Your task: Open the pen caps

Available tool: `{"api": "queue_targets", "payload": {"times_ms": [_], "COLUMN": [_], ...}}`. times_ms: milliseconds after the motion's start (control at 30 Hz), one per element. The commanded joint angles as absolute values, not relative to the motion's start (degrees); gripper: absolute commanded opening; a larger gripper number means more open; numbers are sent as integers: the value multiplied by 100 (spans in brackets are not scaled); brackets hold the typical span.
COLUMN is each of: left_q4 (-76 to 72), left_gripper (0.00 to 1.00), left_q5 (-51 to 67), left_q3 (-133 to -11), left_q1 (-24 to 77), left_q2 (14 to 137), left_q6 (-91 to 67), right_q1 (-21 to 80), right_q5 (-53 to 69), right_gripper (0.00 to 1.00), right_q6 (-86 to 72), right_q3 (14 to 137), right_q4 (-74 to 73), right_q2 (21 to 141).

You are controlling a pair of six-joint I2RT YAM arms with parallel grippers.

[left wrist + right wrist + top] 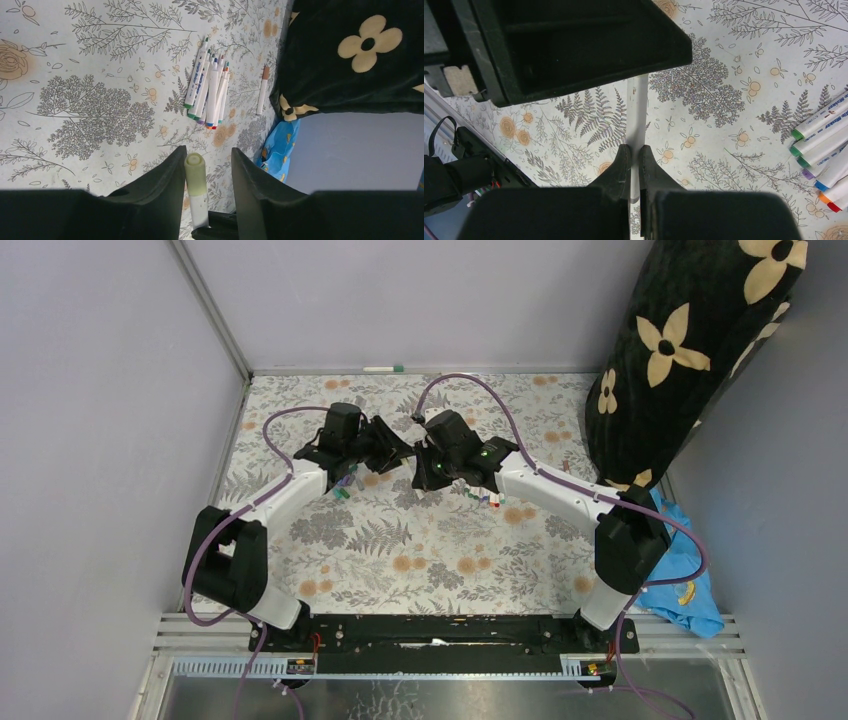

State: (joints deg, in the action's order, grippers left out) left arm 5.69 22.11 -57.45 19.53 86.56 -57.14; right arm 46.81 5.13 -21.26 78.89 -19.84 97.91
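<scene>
Table (pixel 400 560) centre holds the action: the right gripper (pixel 635 148) clenches the white pen barrel (pixel 638 110), while the left gripper (pixel 207 152) stands parted around its pale green cap (pixel 195 172), not yet pinching. Close squarely on it, then pull straight along the barrel.

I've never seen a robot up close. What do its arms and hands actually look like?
The left arm and right arm are slim white tubes linked by chunky black joints, each with a looping purple cable. Small green lights glow near the right wrist. The left hand and right hand are matte black, each with two tapering wedge-shaped fingers.
</scene>
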Motion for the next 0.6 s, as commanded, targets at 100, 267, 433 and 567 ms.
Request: {"api": "queue_targets", "payload": {"times_ms": [100, 267, 433, 567], "left_q4": [131, 112, -42, -263], "left_gripper": [30, 0, 0, 0], "left_q5": [2437, 2369, 2360, 2485], "left_q3": [-5633, -5589, -5412, -5306], "left_q1": [1973, 1973, 1970, 1936], "left_q2": [8748, 8697, 8610, 8588], "left_q6": [-5855, -5847, -6035, -6240], "right_q1": [4735, 4737, 4733, 4735], "right_q5": [450, 407, 380, 388], "right_gripper": [0, 0, 17, 27], "right_q6": [-2112, -2118, -2153, -2145], "right_q3": [8113, 7974, 7849, 7933], "right_q4": [-1767, -1667, -1353, -1271], "right_q2": [9782, 9694, 9573, 9664]}}
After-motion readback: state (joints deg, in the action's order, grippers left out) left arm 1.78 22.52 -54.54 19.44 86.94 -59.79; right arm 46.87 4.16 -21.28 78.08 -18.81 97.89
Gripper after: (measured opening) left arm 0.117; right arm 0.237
